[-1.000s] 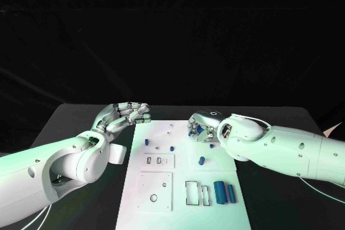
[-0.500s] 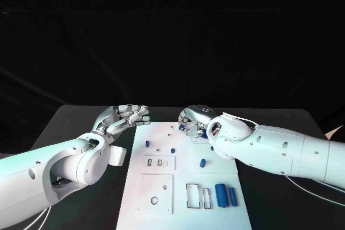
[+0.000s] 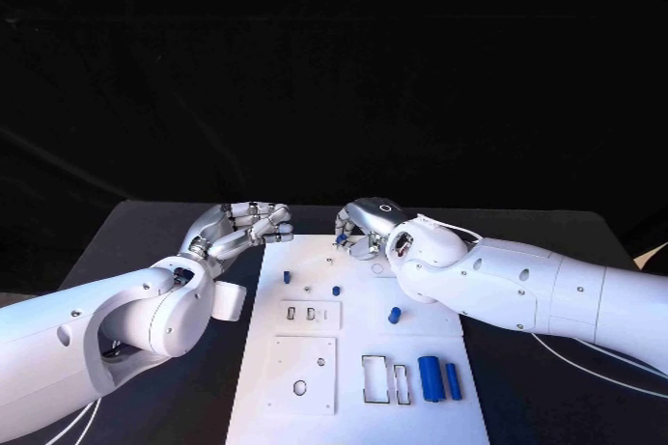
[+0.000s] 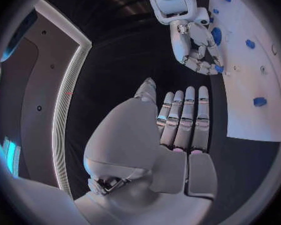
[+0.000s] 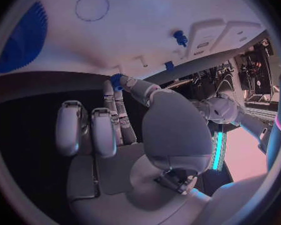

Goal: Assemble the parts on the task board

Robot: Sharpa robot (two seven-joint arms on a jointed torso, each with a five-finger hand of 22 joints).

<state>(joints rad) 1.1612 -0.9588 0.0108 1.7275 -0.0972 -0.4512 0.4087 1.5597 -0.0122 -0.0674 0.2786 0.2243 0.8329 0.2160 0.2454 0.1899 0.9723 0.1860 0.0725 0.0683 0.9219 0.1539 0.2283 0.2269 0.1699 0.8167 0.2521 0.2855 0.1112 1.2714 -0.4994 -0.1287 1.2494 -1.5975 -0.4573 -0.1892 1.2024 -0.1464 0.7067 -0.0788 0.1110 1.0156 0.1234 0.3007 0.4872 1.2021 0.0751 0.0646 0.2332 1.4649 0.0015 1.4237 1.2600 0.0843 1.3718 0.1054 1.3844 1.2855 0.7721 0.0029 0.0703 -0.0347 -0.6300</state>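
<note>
The white task board lies in the middle of the table. My right hand hovers over its far end and pinches a small blue part between the thumb and a fingertip; the left wrist view shows that hand with the blue part at its fingertips. My left hand hangs beside the board's far left corner, fingers loosely bent and holding nothing. Small blue pegs sit mid-board. Two blue cylinders lie near the front right.
Rectangular slots and a square plate with holes take up the board's left half; narrow frames lie beside the cylinders. A blue gear shows in the right wrist view. Black table surrounds the board.
My right hand has moved left and toward the board's far end, carrying the blue part. The left hand has stayed where it was.
</note>
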